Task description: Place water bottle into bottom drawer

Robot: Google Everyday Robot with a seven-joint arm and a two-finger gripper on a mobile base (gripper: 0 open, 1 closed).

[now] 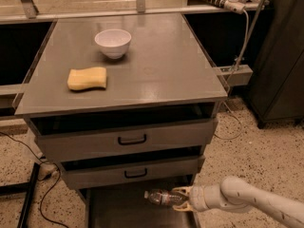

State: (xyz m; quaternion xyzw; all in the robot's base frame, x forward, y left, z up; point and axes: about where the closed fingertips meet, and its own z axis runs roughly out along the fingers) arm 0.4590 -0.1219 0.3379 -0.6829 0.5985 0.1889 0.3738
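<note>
The water bottle (161, 197) is a small clear bottle with a red-and-blue label, lying level with its cap end pointing left. My gripper (181, 198) is shut on its right end and holds it just above the right side of the open bottom drawer (118, 210), whose dark floor shows below the two closed drawer fronts. My white arm (247, 201) reaches in from the lower right.
A white bowl (113, 42) and a yellow sponge (87, 78) sit on the grey cabinet top (156, 70). The two upper drawers have black handles (132, 140). Cables lie on the speckled floor at the left (28, 156). A dark cabinet (280, 56) stands at the right.
</note>
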